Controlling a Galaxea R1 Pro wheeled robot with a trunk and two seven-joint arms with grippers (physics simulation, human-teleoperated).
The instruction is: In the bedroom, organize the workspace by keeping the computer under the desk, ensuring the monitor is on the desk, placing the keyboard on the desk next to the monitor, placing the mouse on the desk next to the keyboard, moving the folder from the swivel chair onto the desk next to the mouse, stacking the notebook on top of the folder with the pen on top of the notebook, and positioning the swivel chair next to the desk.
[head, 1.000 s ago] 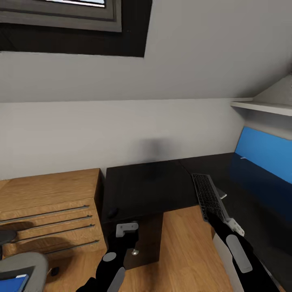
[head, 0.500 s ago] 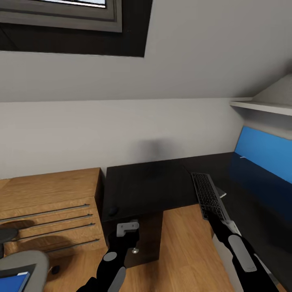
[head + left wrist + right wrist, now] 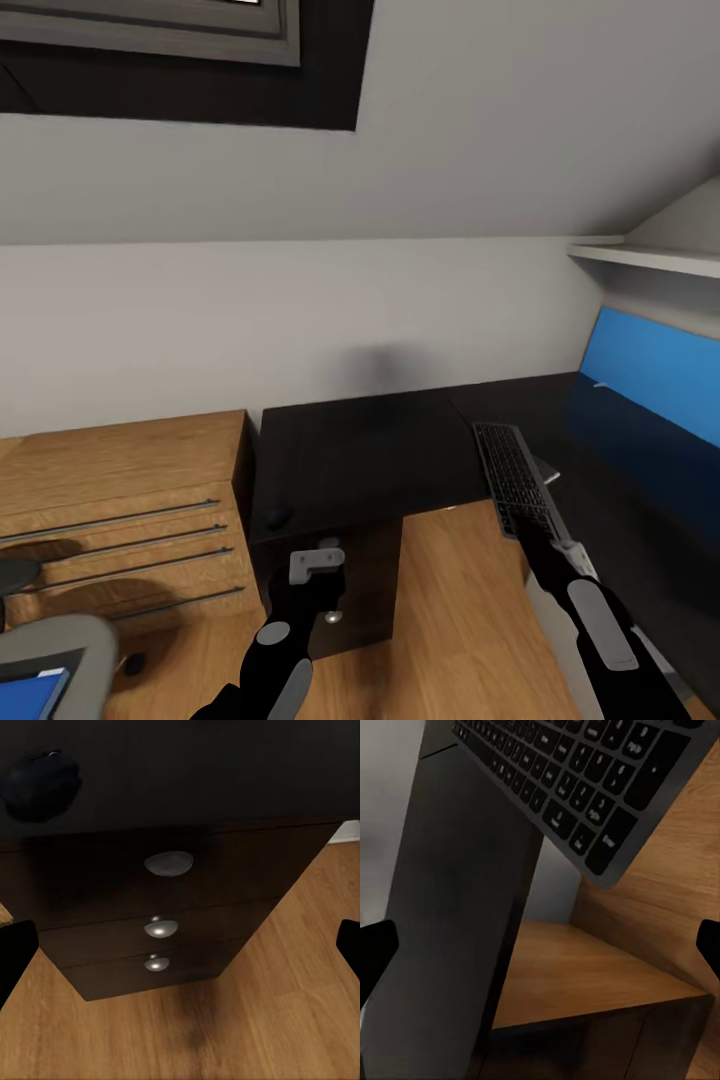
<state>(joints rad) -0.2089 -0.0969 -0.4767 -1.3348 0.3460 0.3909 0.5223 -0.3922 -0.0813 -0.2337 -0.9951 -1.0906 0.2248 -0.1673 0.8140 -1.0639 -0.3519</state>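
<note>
A: Head view first. What's the left arm doing?

B: Left arm reaches forward and low, left hand (image 3: 316, 562) just in front of the drawer pedestal (image 3: 355, 590) of the black tabletop (image 3: 360, 460). Can't read the finger gap from here. Mouse (image 3: 278, 518) sits near the tabletop's front left corner, above the hand.

A: Right arm?

B: Stretched forward along the tabletop's inner edge. Right hand (image 3: 548, 545) is at the near end of the keyboard (image 3: 515, 480). The keyboard lies lengthwise, its near end hanging off the tabletop edge over the wood floor (image 3: 460, 610). Can't tell from this view whether the hand is touching it.

A: Anything else there?

B: Wooden dresser (image 3: 120, 520) just left of the tabletop. Swivel chair (image 3: 55, 650) at the lower left corner with the blue folder (image 3: 30, 695) on its seat. Blue wall panel (image 3: 650, 375) on the right, shelf (image 3: 650, 262) above it.

A: Left wrist view?

B: Both fingertips (image 3: 16, 956) at the frame edges, wide apart, nothing between them, so the left hand is spread. It looks at three half-moon silver handles (image 3: 169, 862) on the drawers, mouse (image 3: 39, 786) on the top above.

A: Right wrist view?

B: Fingertips (image 3: 375, 952) again at opposite edges, spread, gripping nothing. Keyboard (image 3: 585, 780) corner juts out above, clear of the fingers, with the tabletop's side panel (image 3: 457, 915) and floor behind.
</note>
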